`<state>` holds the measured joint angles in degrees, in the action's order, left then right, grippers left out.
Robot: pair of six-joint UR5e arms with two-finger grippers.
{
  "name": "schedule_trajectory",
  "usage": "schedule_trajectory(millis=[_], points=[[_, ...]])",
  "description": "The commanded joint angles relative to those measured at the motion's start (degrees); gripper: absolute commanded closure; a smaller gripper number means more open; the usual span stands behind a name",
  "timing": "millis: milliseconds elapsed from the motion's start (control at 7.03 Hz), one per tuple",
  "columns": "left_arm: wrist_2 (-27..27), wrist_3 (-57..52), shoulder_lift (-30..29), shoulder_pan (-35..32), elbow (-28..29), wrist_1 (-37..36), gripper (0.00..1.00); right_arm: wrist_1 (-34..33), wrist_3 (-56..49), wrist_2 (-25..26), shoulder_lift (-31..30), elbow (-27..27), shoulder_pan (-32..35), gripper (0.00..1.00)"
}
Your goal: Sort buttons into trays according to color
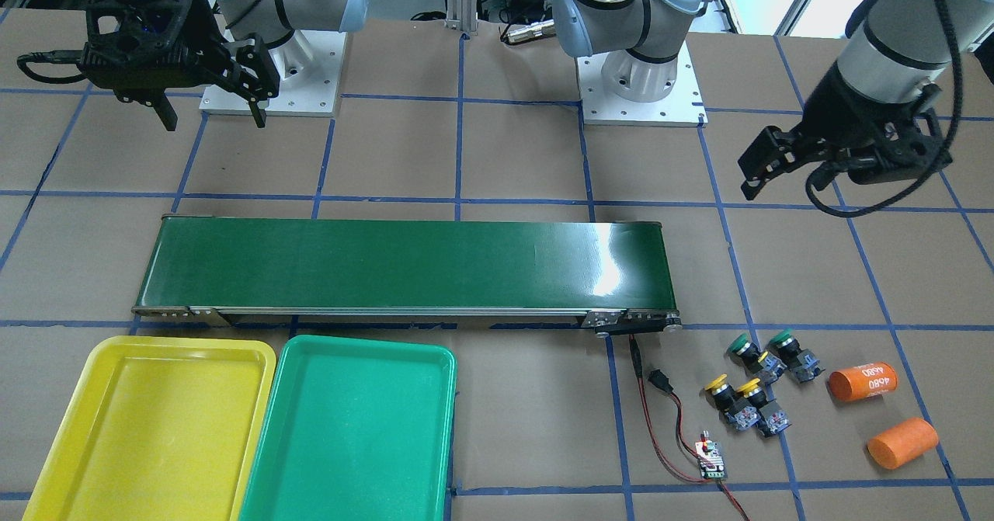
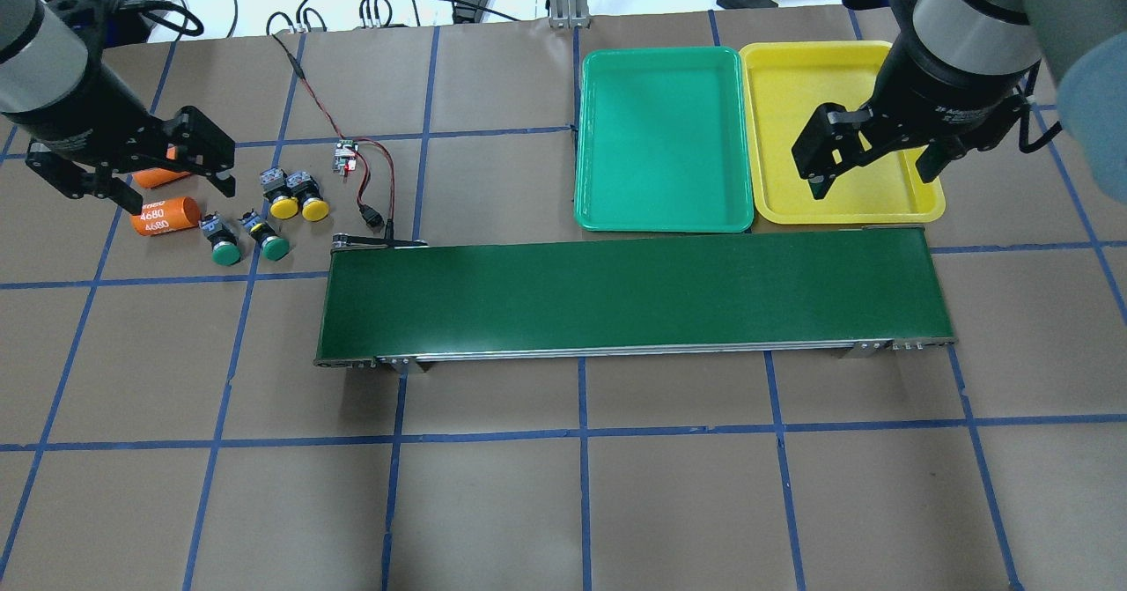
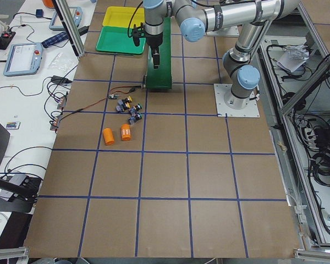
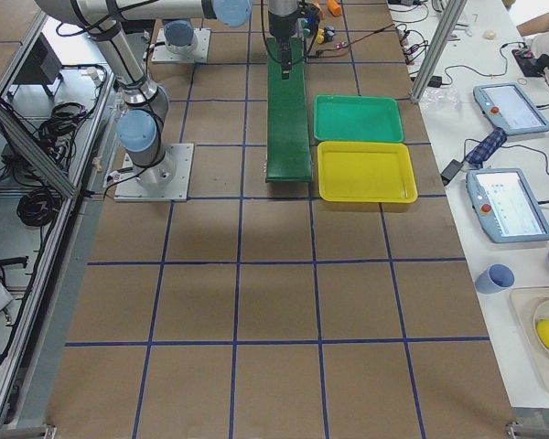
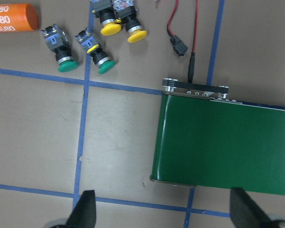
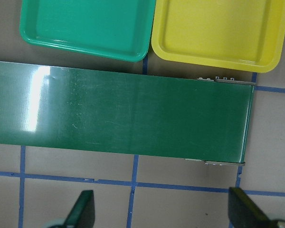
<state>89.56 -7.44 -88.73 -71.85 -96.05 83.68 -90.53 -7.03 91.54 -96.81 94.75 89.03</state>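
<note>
Four buttons lie on the table beyond the conveyor's left end: two yellow ones (image 2: 283, 206) (image 2: 314, 210) and two green ones (image 2: 226, 253) (image 2: 276, 247). The left wrist view shows the green caps (image 5: 66, 66) and yellow caps (image 5: 111, 28). My left gripper (image 2: 172, 190) hovers open and empty to the left of them. The green tray (image 2: 665, 133) and the yellow tray (image 2: 792, 89) lie side by side behind the belt, both empty. My right gripper (image 2: 870, 181) is open and empty high over the conveyor belt.
The long dark-green conveyor belt (image 2: 629, 296) runs across the middle of the table. Two orange cylinders (image 1: 862, 381) (image 1: 902, 443) lie beside the buttons. A small circuit board (image 2: 345, 157) with red-black wires sits between the buttons and the belt end.
</note>
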Motion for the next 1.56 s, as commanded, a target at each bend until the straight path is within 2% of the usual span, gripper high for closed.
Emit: schedule_trajectory(millis=[0, 142, 711, 853, 996, 1280, 1422], points=[[3.3, -0.6, -3.7, 4.6, -0.9, -7.4, 0.0, 0.0, 0.0, 0.0, 0.0, 0.0, 0.0, 0.0], [4.2, -1.3, -6.2, 7.8, 0.3, -8.4, 0.0, 0.0, 0.0, 0.0, 0.0, 0.0, 0.0, 0.0], [3.7, -1.3, -21.6, 8.8, 1.9, -29.0, 0.0, 0.3, 0.0, 0.0, 0.0, -0.1, 0.0, 0.0], [3.2, -1.3, -25.6, 8.8, 3.9, -29.5, 0.0, 0.6, 0.0, 0.0, 0.0, 0.0, 0.0, 0.0], [0.3, -1.8, -29.1, 8.8, 8.2, -30.1, 0.0, 0.6, 0.0, 0.0, -0.1, 0.0, 0.0, 0.0], [-0.5, -2.4, -32.9, 9.6, 13.6, -29.6, 0.0, 1.1, 0.0, 0.0, -0.3, 0.0, 0.0, 0.0], [-0.6, -6.1, -34.7, 10.0, 15.0, -29.7, 0.0, 1.3, 0.0, 0.1, -0.4, 0.0, 0.0, 0.0]])
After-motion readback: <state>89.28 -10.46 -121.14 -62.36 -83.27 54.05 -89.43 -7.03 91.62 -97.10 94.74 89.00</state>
